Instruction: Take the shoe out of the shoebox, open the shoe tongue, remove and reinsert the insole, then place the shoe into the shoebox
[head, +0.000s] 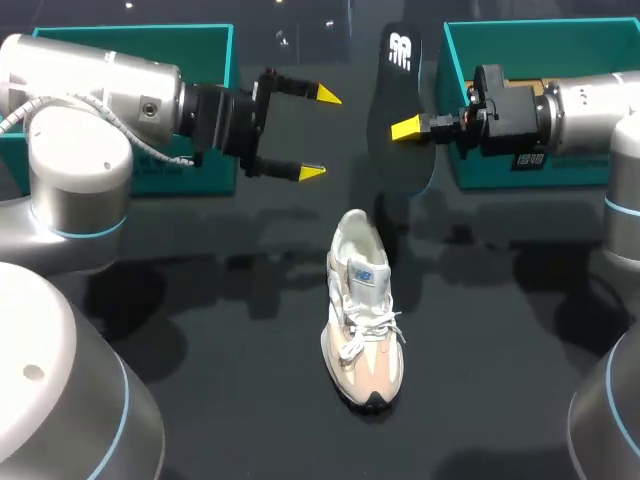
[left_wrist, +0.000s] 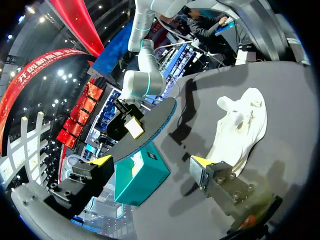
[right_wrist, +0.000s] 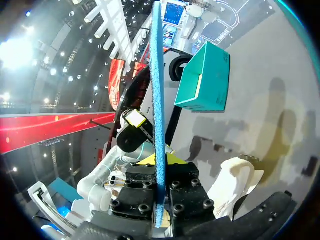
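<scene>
A white and beige sneaker (head: 362, 310) lies on the black table, toe toward the front edge. Above and behind it my right gripper (head: 408, 128) is shut on a black insole (head: 396, 85), holding it upright in the air by its right edge. In the right wrist view the insole (right_wrist: 159, 90) shows edge-on, blue, pinched between the fingers of that gripper (right_wrist: 158, 162), with the sneaker (right_wrist: 235, 182) below. My left gripper (head: 320, 133) hangs open and empty just left of the insole. From the left wrist, its gripper (left_wrist: 150, 162) faces the insole (left_wrist: 150, 125), the sneaker (left_wrist: 240, 127) off to one side.
Two teal shoebox halves stand at the back: one (head: 215, 60) behind my left arm, one (head: 545, 40) behind my right arm. The left wrist view has a teal box (left_wrist: 142, 175) just ahead of its fingers.
</scene>
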